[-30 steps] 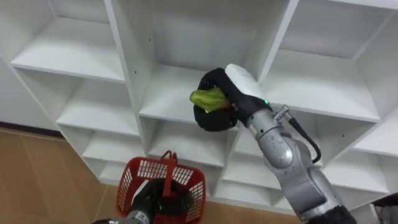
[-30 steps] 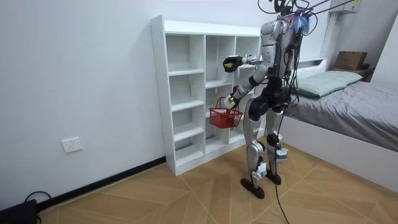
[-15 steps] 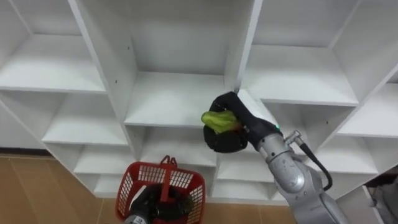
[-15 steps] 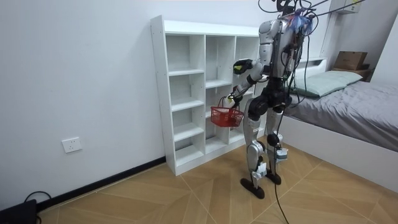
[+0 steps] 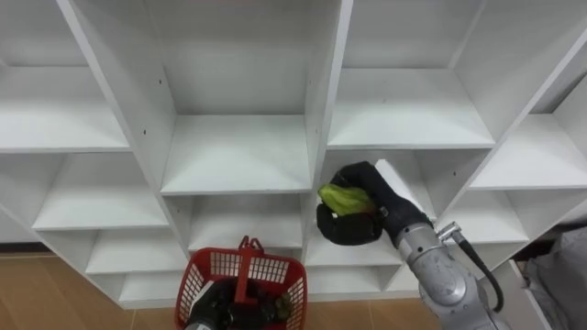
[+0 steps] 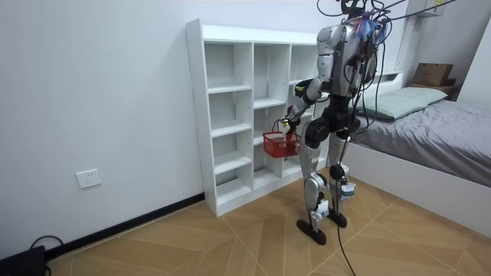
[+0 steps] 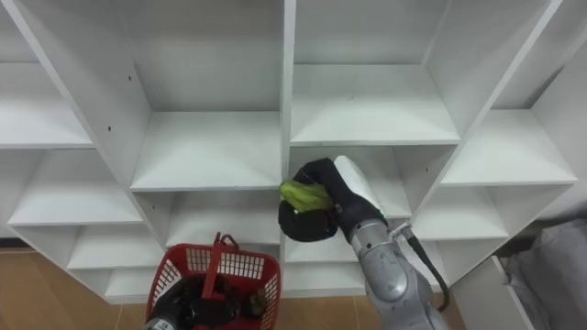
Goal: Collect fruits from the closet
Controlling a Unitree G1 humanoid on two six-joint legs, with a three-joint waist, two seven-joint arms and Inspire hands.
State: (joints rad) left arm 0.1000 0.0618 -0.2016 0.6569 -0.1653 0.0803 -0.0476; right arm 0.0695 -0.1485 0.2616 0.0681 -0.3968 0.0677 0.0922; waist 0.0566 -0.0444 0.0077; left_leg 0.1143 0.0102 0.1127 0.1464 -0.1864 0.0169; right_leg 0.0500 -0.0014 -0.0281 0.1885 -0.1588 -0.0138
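Green fruit point(image 5: 342, 196) in right hand point(image 5: 353, 225); left hand point(image 6: 288, 121) holds red basket point(image 5: 275, 268).

- Closet point(image 5: 234, 151) shelves ahead are open-fronted; room to reach in.
- Upright divider point(image 5: 327, 110) stands just left of right hand point(image 5: 362, 220), which grips green fruit point(image 5: 341, 197).
- Red basket point(image 5: 275, 269) sits below: handle point(image 5: 245, 266) crosses its mouth; free depth inside unclear.

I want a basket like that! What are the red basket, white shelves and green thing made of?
The red basket is probably glossy plastic, with thin, even lattice walls. The white shelves look like smooth, matte painted or laminated board, judging by flat, sharp edges. The green thing in the right hand has lumpy, slightly shiny skin; real fruit or plastic, I cannot tell.
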